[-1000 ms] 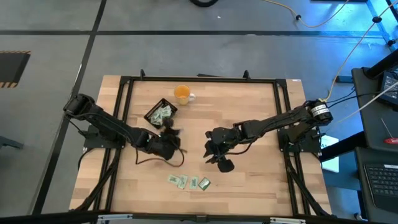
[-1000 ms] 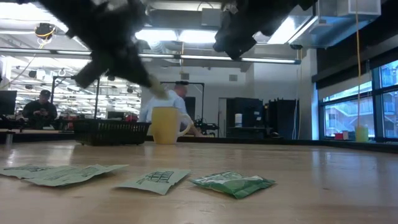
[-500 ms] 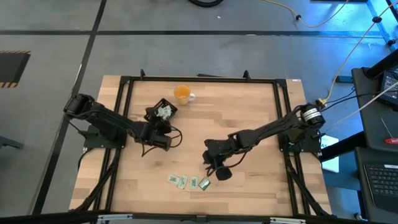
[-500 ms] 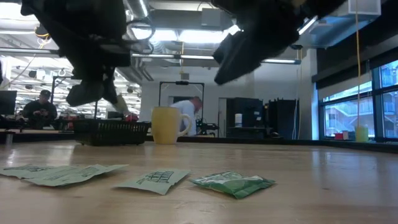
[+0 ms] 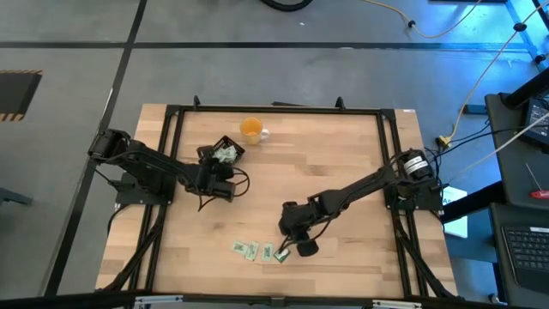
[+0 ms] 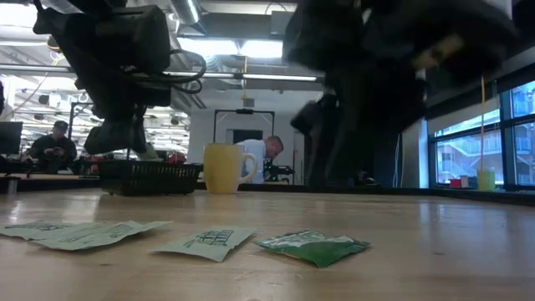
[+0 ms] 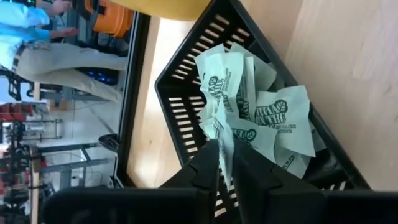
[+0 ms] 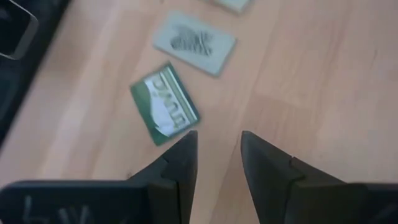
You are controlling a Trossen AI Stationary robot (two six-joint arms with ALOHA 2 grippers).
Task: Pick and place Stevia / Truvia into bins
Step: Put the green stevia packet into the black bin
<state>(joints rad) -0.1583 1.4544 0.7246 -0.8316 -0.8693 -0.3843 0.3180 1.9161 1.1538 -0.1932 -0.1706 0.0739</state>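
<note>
High view: left pincer (image 5: pixel 225 169) is hanging right over the black tray (image 5: pixel 211 155) at far left, so it's lined up to drop; right pincer (image 5: pixel 289 243) is reaching for loose sachets (image 5: pixel 257 251) at the near edge.

Left wrist view: a sachet (image 7: pixel 222 140) is sitting between narrowly parted fingers above the pile.

Right wrist view: fingers are partly open, straddling bare surface (image 8: pixel 311 81) just beside the green sachet (image 8: pixel 165 103).
</note>
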